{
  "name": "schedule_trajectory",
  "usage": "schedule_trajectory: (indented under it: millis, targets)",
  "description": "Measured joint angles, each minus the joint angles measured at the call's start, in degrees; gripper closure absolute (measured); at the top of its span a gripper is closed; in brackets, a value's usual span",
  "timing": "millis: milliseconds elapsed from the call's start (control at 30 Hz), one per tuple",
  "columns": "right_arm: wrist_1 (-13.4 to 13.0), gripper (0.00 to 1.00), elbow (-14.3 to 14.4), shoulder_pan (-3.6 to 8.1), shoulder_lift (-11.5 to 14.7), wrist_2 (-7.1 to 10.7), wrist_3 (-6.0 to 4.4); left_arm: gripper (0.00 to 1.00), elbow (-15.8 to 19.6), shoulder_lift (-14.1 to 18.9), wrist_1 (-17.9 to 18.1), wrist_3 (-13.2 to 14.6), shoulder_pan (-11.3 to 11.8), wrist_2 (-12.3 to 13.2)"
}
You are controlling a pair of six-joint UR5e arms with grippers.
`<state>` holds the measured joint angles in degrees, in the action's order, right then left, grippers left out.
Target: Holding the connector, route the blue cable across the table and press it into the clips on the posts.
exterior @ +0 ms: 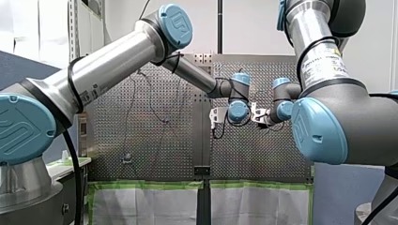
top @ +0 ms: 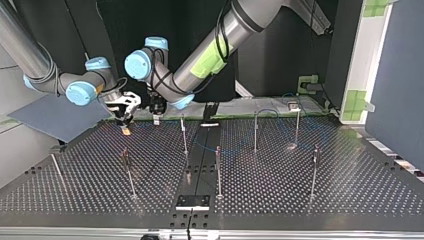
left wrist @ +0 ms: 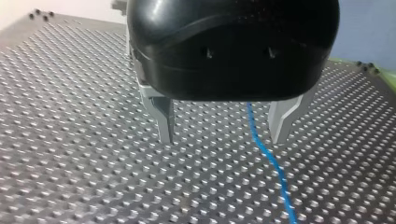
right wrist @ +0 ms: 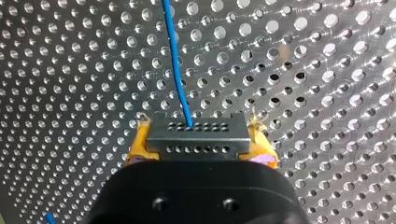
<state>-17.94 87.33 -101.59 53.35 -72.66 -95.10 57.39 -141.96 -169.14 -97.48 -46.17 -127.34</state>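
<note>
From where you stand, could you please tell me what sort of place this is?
Probably a robotics lab's cable-routing test bench: a perforated metal table carries thin upright metal posts, a thin blue cable lies across it, and grey robot arms with blue joint caps reach over it.

My left gripper [left wrist: 222,140] hangs at the far side, metal fingers [left wrist: 164,119] spread. Beside it, my right gripper [right wrist: 201,148] clamps the connector [right wrist: 196,133] between yellow pads [right wrist: 140,143].
</note>
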Motion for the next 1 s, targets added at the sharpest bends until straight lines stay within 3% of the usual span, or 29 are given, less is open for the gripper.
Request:
schedule_trajectory:
  millis: [367, 667, 1000]
  targets:
    - [-0.1, 1.00, 0.0, 0.19, 0.0, 0.76, -0.04, 0.00, -6.3, -6.2, -3.6, -1.2, 0.1, -0.8]
    - [-0.2, 1.00, 0.0, 0.20, 0.0, 0.78, 0.05, 0.00, -10.2, -9.0, 0.5, -1.7, 0.1, -4.7]
    - [0.0, 1.00, 0.0, 0.20, 0.0, 2.11, 0.07, 0.00, -11.7, -10.9, 1.1, -1.9, 0.9, -5.3]
